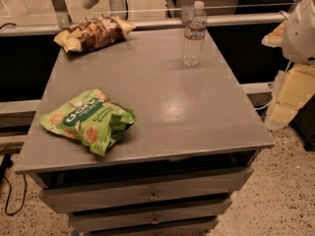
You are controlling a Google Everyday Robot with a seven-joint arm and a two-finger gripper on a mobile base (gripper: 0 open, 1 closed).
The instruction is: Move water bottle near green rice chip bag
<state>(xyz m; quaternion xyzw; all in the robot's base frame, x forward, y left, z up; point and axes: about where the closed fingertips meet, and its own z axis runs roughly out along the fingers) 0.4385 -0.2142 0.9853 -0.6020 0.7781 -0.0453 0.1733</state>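
The water bottle [194, 33] stands upright near the far right corner of the grey table top [162, 97]. It is clear and ribbed, with a white cap and a white-and-red label band. The green rice chip bag [88, 121] lies crumpled near the front left corner of the table, well apart from the bottle. My gripper is in view, open. Its fingers and a white rounded part of my arm [302, 28] show at the right edge, off the table and to the right of the bottle.
A brown-and-yellow snack bag [94, 33] lies at the far left corner. The table is a cabinet with drawers [147, 193] below its front edge. A rail [147, 23] runs behind the table. The yellowish pads at the right are my gripper's fingers.
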